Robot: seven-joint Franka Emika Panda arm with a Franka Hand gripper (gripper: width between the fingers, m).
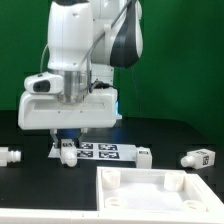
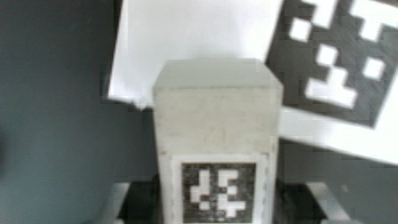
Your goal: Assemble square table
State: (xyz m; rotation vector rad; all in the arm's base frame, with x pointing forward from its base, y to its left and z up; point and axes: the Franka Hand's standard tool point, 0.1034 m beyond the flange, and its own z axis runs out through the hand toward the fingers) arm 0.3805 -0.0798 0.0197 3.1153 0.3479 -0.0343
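My gripper [image 1: 66,146] is low over the table's back left and shut on a short white table leg [image 1: 66,156]. In the wrist view that leg [image 2: 215,120] runs out from between the dark fingers [image 2: 139,200], with its black-and-white tag facing the camera. The white square tabletop [image 1: 150,195], with raised corner sockets, lies at the front on the exterior view's right. A second leg [image 1: 10,157] lies at the far left. A third leg [image 1: 197,158] lies at the right.
The marker board [image 1: 108,152] lies flat just behind and beside the held leg; in the wrist view the marker board [image 2: 338,55] shows under the leg. A small white part [image 1: 145,157] rests at its right end. The arm's body hides the table behind it.
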